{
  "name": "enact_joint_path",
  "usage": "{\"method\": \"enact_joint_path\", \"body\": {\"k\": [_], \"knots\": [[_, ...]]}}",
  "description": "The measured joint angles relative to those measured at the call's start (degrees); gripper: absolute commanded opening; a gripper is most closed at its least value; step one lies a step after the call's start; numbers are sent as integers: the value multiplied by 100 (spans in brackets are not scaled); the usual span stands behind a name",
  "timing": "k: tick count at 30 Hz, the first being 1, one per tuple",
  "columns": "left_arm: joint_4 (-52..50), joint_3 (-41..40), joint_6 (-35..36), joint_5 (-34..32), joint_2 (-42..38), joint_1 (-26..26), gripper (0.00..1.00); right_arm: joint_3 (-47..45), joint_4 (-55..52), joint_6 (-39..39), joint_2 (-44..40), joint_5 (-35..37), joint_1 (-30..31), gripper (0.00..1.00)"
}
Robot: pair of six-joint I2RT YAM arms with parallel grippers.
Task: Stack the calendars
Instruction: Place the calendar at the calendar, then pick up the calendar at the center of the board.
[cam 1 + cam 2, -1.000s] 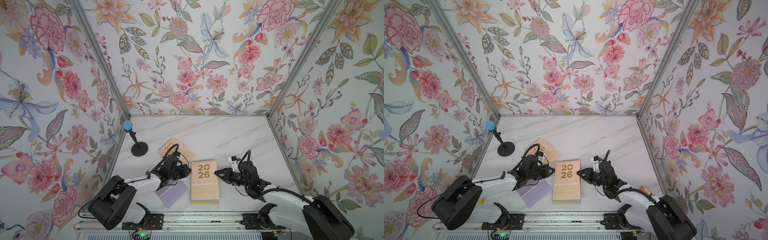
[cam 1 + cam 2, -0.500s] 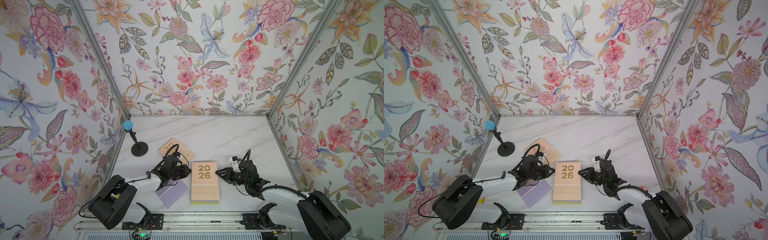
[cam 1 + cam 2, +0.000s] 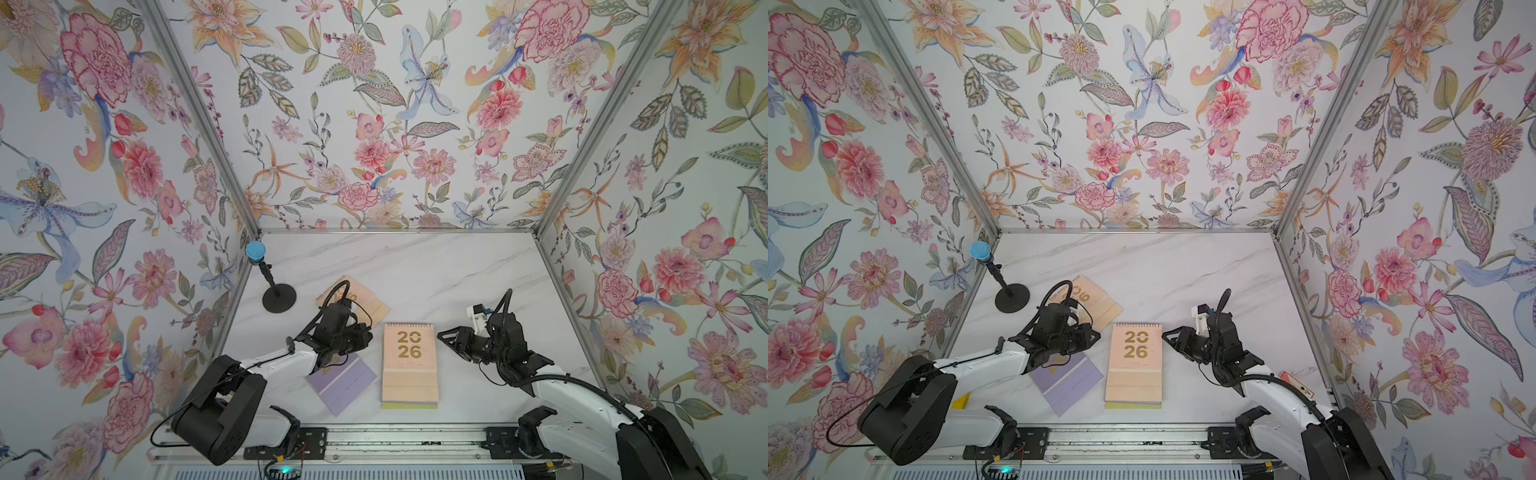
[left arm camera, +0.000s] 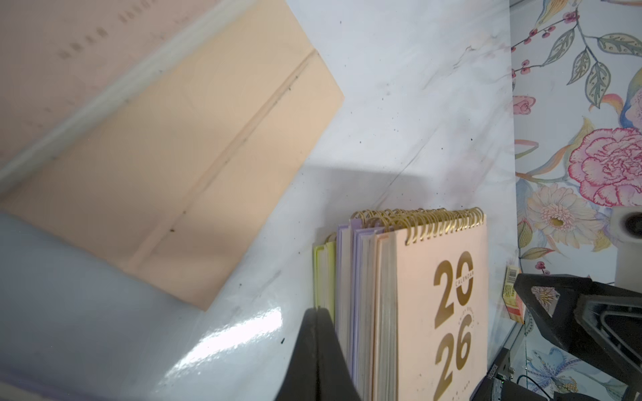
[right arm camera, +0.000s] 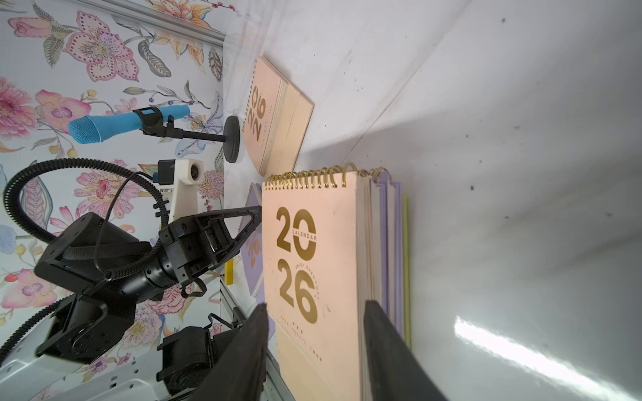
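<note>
stack (image 3: pixel 409 374) mid-worktop (image 3: pixel 415 270), peach cover on top | loose lilac calendar (image 3: pixel 345 384) just left of it, long axis skewed, partly under left tool (image 3: pixel 366 337) | left tool clenched, empty, nearer | peach calendar (image 3: pixel 374 305) behind | right tool (image 3: pixel 442 334) released, empty, beside stack's right edge

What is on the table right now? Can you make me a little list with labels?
Stack: peach on top, lilac under it, yellow-green at bottom
Loose peach calendar: flat, by the microphone stand
Loose lilac calendar: flat, partly under the left arm
Left gripper: shut, beside the stack
Right gripper: open, beside the stack
</note>
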Motion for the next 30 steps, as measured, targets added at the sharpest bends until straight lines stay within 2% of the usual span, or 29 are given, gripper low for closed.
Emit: {"method": "enact_joint_path", "body": {"k": [4,10,17,23,30], "knots": [[-564,402,426,-212,-28,485,0,503,-365,-236,254,-4,-153,50],[-1357,933,1110,-560,22,1292,0,1552,-787,-590,1283,-24,-212,53],[-1862,1545,1829,-848,702,1954,0,2918,-1113,-914,2590,-109,-195,58],[-1963,1812,2194,-844,1469,2288,0,4157,-1449,-1117,3727,-111,72,64],[-1928,2118,2387,-743,2046,2387,0,5394,-1709,-1198,4953,-144,485,67]]}}
